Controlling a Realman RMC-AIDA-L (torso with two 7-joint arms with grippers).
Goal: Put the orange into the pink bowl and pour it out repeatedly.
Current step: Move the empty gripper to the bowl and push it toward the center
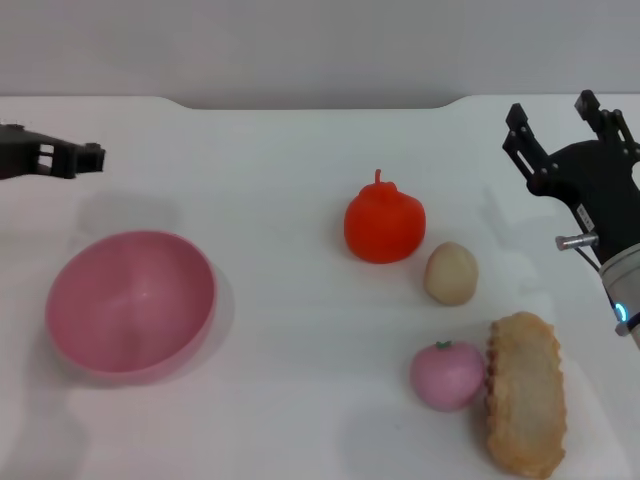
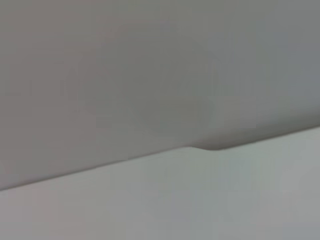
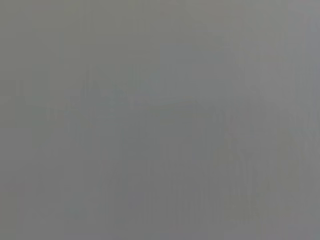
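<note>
While the orange (image 1: 385, 226) sits loose at table centre, beige ball (image 1: 451, 273) close by at its five o'clock, the pink bowl (image 1: 130, 303) waits empty at nine o'clock. Right gripper (image 1: 568, 118) hovers spread wide, holding nothing; left gripper (image 1: 62, 158), grip unreadable. A careless reach could scatter that ball.

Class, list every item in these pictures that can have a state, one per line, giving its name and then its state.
orange: upright on the table, stem up, not held
pink bowl: empty, level, mouth facing up
beige ball: resting free, beside the orange
pink fruit: resting against the pastry
pastry: lying flat
left gripper: raised beyond the bowl, holding nothing
right gripper: jaws open, empty, raised at the table's right
</note>
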